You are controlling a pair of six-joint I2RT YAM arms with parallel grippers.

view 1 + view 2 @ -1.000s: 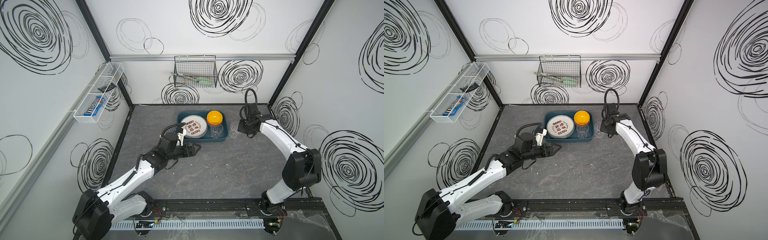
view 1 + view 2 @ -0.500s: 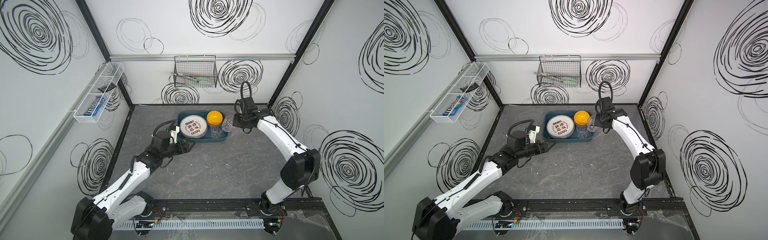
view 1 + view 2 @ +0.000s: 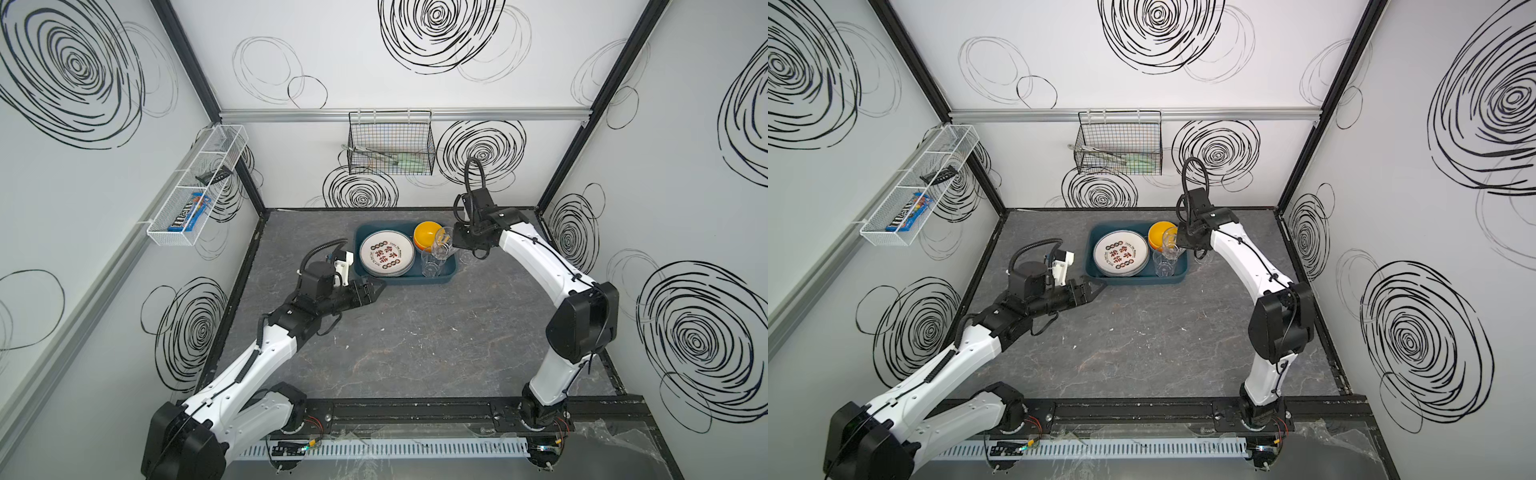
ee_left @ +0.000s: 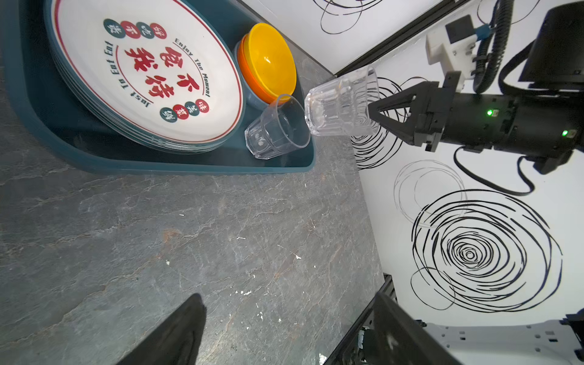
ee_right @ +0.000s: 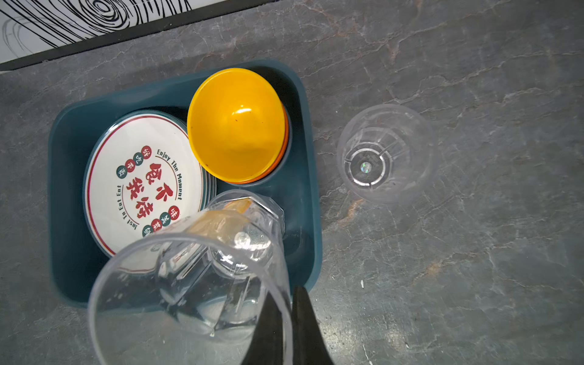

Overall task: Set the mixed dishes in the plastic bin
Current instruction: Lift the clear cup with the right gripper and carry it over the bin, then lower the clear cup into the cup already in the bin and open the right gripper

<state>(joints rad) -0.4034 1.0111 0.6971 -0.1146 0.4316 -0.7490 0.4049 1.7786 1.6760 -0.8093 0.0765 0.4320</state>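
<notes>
Right claw (image 4: 370, 110) is closed on the rim of a clear cup (image 4: 341, 104), which I see tilted in the air over the right end of the plastic bin (image 3: 399, 281), just above a second cup (image 3: 430, 264) standing in the bin's front right corner. That bin sits near the middle of the back edge of the worktop (image 3: 415, 340), with stacked plates (image 3: 386, 253) filling its left part, nested bowls (image 3: 428, 233) in its back right corner and a third cup (image 3: 467, 257) outside, just beside its right wall. Left claw (image 3: 376, 289) hangs near the bin's front left corner, jaws spread and empty.
</notes>
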